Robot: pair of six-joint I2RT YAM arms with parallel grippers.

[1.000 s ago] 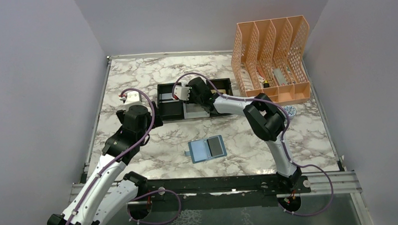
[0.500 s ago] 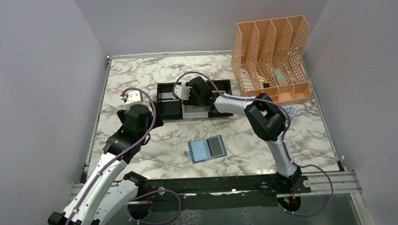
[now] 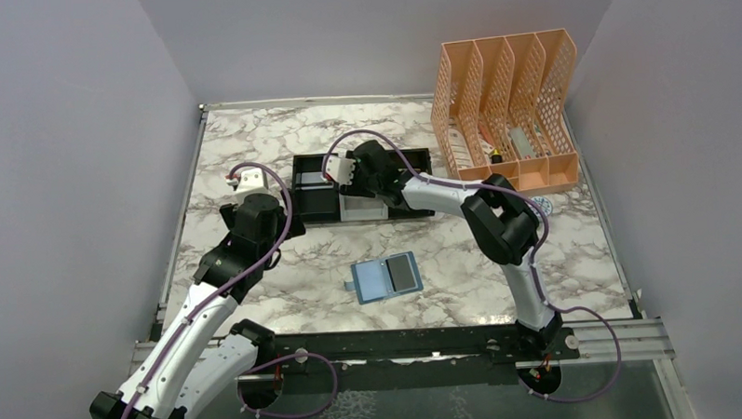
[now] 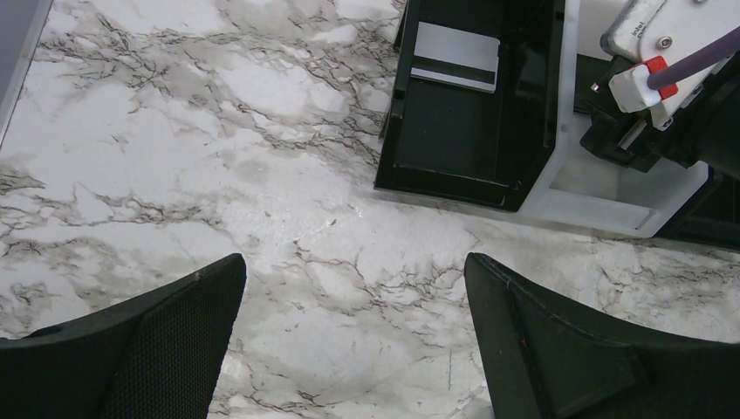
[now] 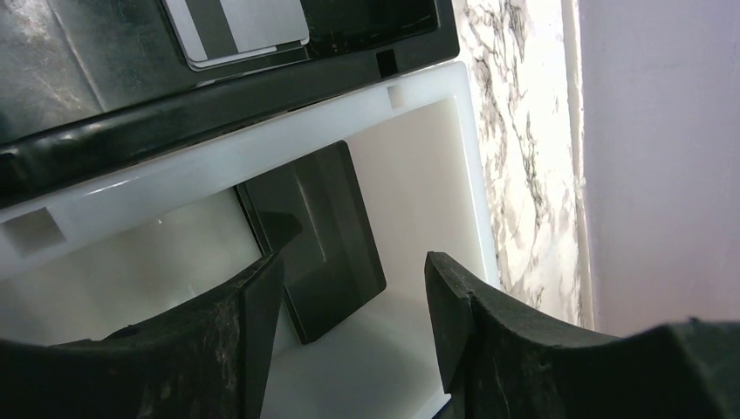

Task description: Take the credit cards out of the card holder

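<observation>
You're looking at a marble-print tabletop (image 4: 262, 218) w/ a soft sheen. The tray (image 4: 462, 140): glossy blk plastic beside smooth matt white plastic. The black card (image 5: 332, 236) in it looks satin-smooth. Your left gripper (image 4: 353, 345) fingers (image 4: 148, 349): matt blk, fine grid texture. The orange file rack (image 3: 508, 102): perforated plastic.

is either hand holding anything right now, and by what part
Nothing. The right hand stands open over the black card lying in the tray; the left hand is open too.

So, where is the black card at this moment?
In the right wrist view the black card lies in the tray's white compartment, directly under the open right gripper.
</observation>
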